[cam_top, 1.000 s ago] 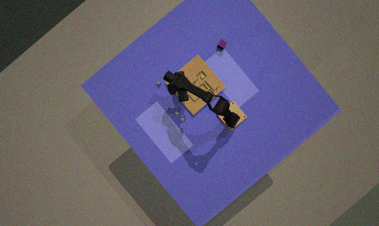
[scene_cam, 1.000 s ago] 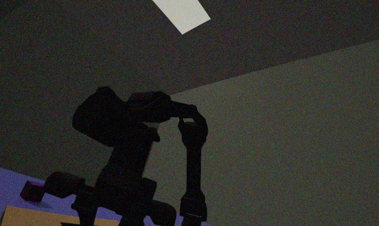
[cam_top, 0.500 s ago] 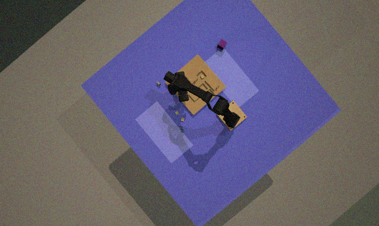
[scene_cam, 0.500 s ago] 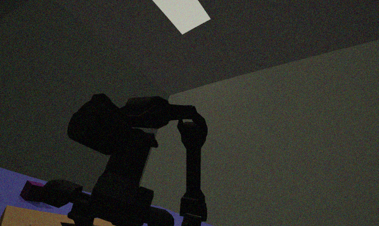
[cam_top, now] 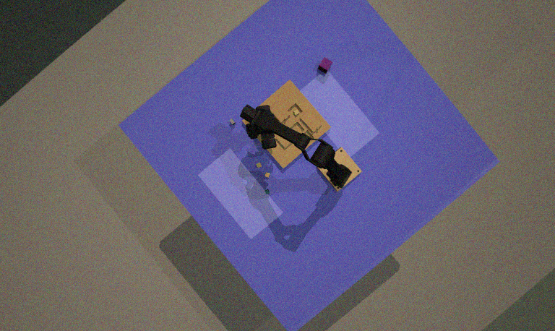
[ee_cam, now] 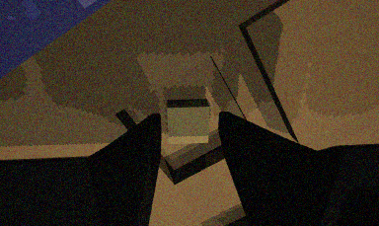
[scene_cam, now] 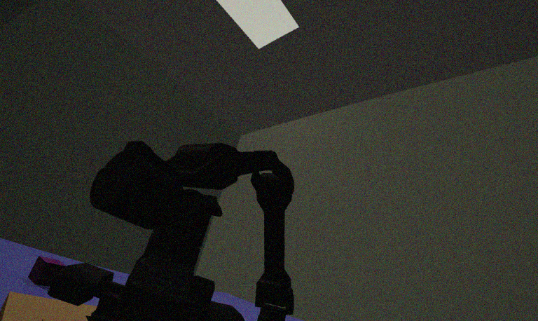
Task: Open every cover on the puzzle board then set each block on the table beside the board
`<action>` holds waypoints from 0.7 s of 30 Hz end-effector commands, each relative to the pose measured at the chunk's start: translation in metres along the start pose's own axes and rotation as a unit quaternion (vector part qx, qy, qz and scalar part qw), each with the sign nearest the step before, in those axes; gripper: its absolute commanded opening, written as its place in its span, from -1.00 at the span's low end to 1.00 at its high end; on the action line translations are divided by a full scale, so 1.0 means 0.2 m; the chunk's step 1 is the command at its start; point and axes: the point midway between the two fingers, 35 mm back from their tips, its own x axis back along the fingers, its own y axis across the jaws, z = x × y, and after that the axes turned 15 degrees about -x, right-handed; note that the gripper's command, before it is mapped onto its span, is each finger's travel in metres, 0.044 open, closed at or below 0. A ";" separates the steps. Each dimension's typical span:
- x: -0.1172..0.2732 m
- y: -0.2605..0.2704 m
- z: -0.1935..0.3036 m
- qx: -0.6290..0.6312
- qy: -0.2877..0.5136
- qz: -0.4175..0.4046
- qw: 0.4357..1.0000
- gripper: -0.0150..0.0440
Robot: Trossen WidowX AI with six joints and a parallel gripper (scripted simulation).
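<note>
The puzzle board (cam_top: 286,96) (scene_cam: 43,308) (ee_cam: 336,63), between the tabletop's (cam_top: 368,237) (scene_cam: 11,262) (ee_cam: 30,34) left and right corners, contains a block (cam_top: 295,113); the tool (ee_cam: 189,120), partly open, grips nothing.

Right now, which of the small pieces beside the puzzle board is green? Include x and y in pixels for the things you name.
The piece (cam_top: 267,191) nearest the blue table's (cam_top: 409,147) (scene_cam: 13,258) (ee_cam: 30,38) bottom corner in the top view; the other three (cam_top: 232,121) (cam_top: 258,165) (cam_top: 267,175) look pale or yellowish.

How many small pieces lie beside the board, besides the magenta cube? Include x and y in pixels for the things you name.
4 visible from above: a pale piece (cam_top: 232,121) left of the board (cam_top: 285,157) (scene_cam: 43,308) (ee_cam: 326,78), and a yellow piece (cam_top: 258,165), a tan piece (cam_top: 267,174) and a green piece (cam_top: 267,191) below it. The arm (cam_top: 286,131) (scene_cam: 170,246) may hide others.
</note>
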 end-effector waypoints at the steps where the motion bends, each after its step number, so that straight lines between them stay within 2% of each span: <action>1: 0.00 0.00 0.00 0.000 0.000 0.000 1.000 -0.03; 10: 0.00 0.00 0.00 0.000 0.000 0.000 1.000 -0.22; 21: 0.04 0.00 0.00 0.000 0.000 0.000 1.000 -0.22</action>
